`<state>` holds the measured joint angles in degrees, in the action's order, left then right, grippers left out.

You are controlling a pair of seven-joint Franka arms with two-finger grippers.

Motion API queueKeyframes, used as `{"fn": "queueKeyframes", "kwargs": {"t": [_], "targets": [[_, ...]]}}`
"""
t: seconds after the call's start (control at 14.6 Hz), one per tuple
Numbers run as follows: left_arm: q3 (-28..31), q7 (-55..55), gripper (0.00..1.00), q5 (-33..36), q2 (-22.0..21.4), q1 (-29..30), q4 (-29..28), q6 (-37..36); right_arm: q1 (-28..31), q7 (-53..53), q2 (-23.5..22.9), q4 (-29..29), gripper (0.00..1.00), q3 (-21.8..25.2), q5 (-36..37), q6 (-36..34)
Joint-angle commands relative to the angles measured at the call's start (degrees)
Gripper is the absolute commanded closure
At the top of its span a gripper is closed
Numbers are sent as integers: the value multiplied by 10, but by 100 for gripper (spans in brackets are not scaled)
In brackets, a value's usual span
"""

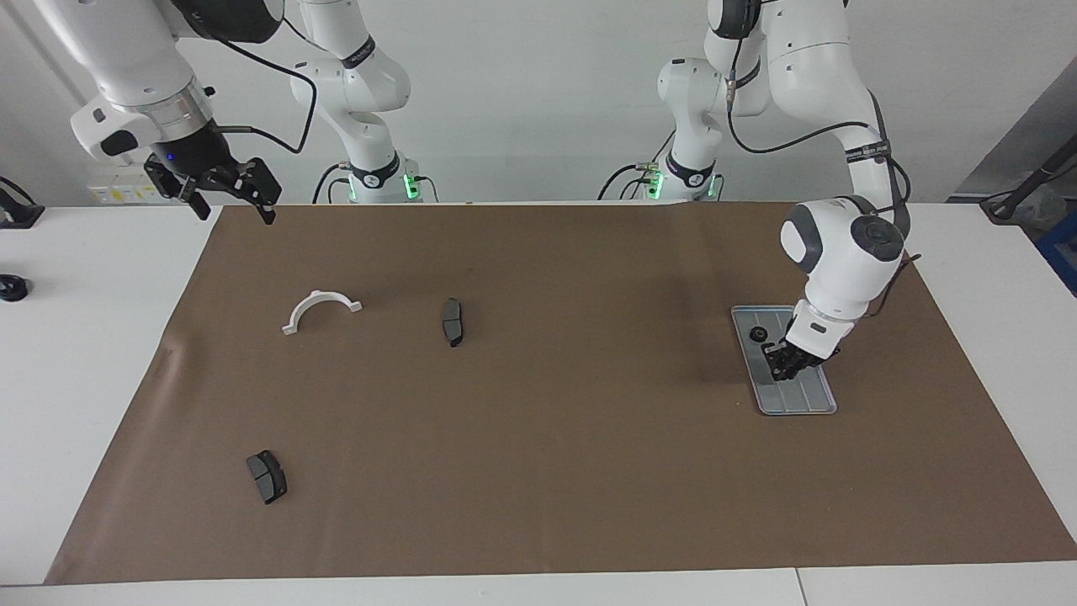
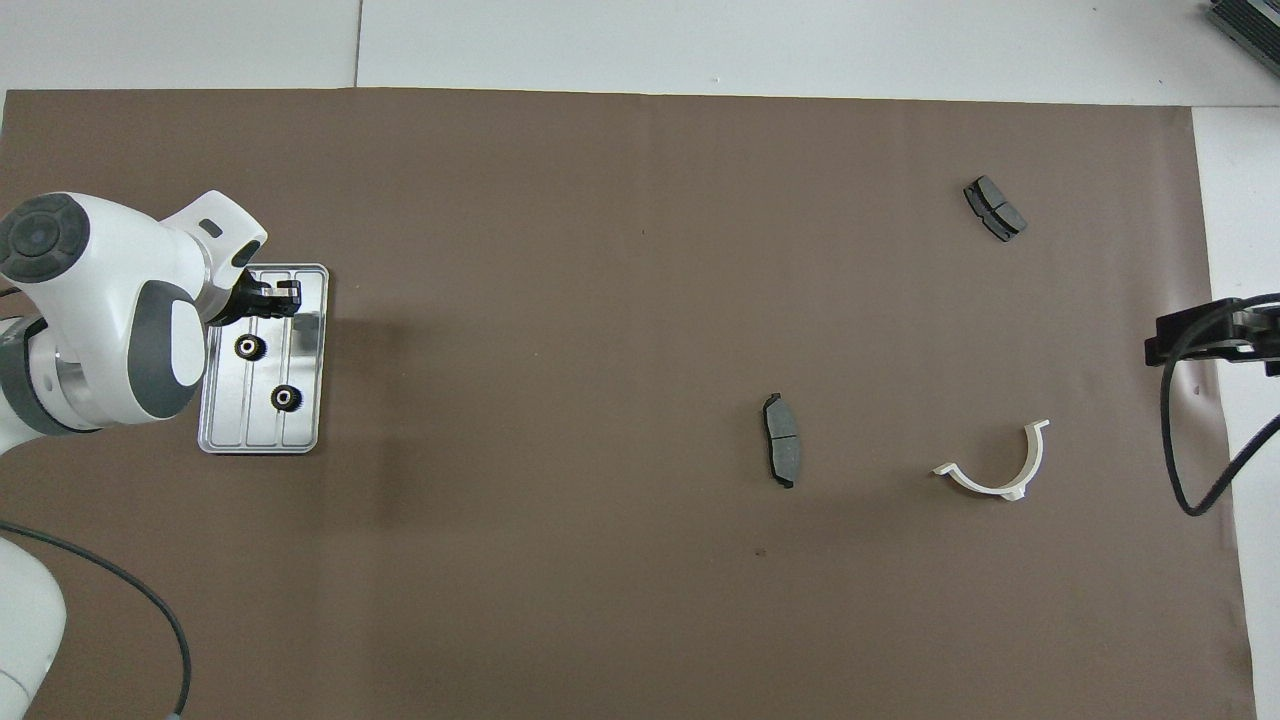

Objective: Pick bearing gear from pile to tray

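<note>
Tray (image 2: 309, 300) long axis running away from robots, two gears (image 2: 286, 398) in it; L gripper (image 2: 283, 297) over tray, grip unclear.

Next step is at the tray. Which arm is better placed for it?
Left. The left tool is low over the tray, where two gears lie. The right tool hangs raised over the mat edge at the right arm's end of the table, apart from the tray.

A brown mat (image 1: 538, 471) covers most of the white surface (image 1: 76, 379). On the bare surface at nine o'clock in the facing view sits a small black round object (image 1: 12, 288). At three o'clock, a blue item (image 1: 1062, 252) is cut off by the edge.
</note>
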<state>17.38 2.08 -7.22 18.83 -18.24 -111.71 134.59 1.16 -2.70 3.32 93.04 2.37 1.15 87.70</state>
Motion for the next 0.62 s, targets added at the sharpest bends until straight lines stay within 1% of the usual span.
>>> {"fn": "queueKeyframes", "kwargs": {"t": [0.0, 0.07, 0.55], "targets": [[-5, 11, 41, -3, -2, 7, -18, 22, 2, -8, 14, 15, 0, -3, -4, 5], [-5, 12, 0, -3, -3, 6, -21, 22, 2, -8, 14, 15, 0, -3, -4, 5], [-5, 13, 0, -3, -6, 6, -6, 15, 2, -8, 14, 15, 0, -3, -4, 5]]}}
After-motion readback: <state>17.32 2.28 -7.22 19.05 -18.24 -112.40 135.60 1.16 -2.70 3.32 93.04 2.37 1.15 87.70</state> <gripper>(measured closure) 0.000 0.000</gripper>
